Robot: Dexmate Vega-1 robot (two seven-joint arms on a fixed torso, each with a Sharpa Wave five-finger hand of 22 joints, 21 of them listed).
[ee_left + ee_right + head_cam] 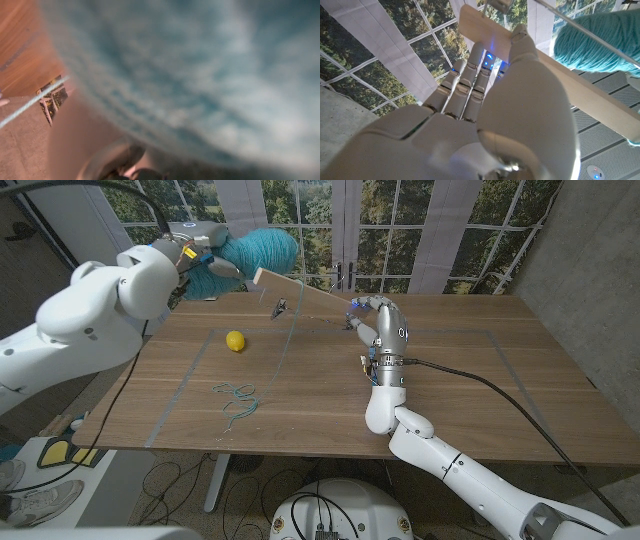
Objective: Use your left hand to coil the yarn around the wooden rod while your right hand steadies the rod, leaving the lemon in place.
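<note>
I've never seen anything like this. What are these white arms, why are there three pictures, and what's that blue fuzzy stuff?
It is a robot with two arms, each ending in a hand. One picture looks down from its head; the other two come from cameras on its wrists. The left hand holds a ball of teal yarn up near one end of a wooden rod; the blue blur is that yarn seen close by the left wrist camera. The right hand grips the rod's other end. On the table lie a lemon and a loose tangle of yarn.
</note>
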